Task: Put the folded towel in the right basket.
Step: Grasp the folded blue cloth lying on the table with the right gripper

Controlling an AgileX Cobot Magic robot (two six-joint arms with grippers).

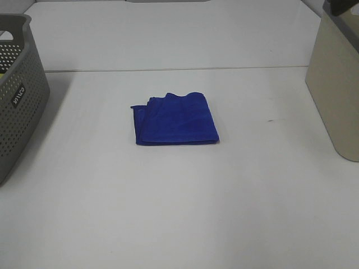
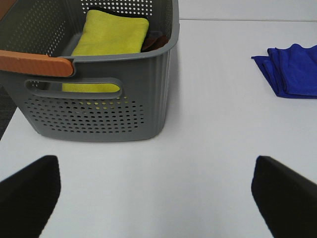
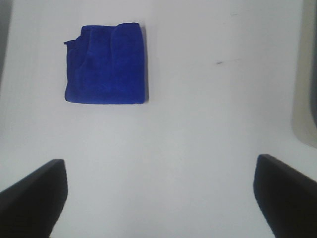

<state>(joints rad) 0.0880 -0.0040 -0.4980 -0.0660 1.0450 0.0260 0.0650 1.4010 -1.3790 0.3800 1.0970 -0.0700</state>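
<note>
A folded blue towel (image 1: pixel 175 119) lies flat on the white table, near the middle. It also shows in the left wrist view (image 2: pixel 292 71) and in the right wrist view (image 3: pixel 107 64). A beige basket (image 1: pixel 336 84) stands at the right edge of the table; its wall shows in the right wrist view (image 3: pixel 306 84). My left gripper (image 2: pixel 156 198) is open and empty, above bare table beside the grey basket. My right gripper (image 3: pixel 158 198) is open and empty, well short of the towel. Only a bit of my right arm shows in the exterior high view.
A grey perforated basket (image 1: pixel 17 95) stands at the left edge; the left wrist view shows it (image 2: pixel 99 109) holding a folded yellow towel (image 2: pixel 106 42) and a dark cloth. A seam in the table (image 1: pixel 179 70) runs across behind the towel.
</note>
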